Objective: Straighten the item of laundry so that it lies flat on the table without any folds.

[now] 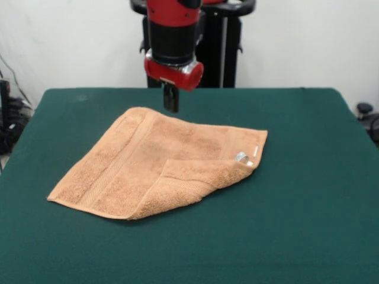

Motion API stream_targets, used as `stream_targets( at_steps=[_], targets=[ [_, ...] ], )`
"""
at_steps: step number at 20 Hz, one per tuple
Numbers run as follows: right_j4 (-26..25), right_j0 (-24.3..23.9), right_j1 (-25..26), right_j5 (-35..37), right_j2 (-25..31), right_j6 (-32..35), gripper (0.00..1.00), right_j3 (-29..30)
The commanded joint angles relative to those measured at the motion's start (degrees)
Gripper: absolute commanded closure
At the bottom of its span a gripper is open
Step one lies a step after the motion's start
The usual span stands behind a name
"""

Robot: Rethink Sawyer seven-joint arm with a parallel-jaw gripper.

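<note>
Overhead, the end effector (171, 105) hangs above the part-folded towel (155, 161), gripper closed and empty

Orange-tan terry towel (155, 168), lying left of centre in the frame on the dark green table (308, 195). It sits skewed, corners pointing to lower left and right. The near edge is folded back over the top surface, forming a triangular flap toward lower centre. A woven border band runs along the left side. A small white label shows near the right corner.
</note>
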Motion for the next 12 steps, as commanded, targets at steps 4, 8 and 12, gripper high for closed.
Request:
stream_targets(
  at_steps=[4,8,12],
  targets=[
    [2.6,3.7,-1.8,-5.9,2.4,10.1,1.0,13.4],
    [2.1,4.4,0.0,-8.4,1.4,10.3,1.0,13.2],
    [1.6,6.4,1.6,-9.3,0.0,9.8,1.0,10.6]
  ],
)
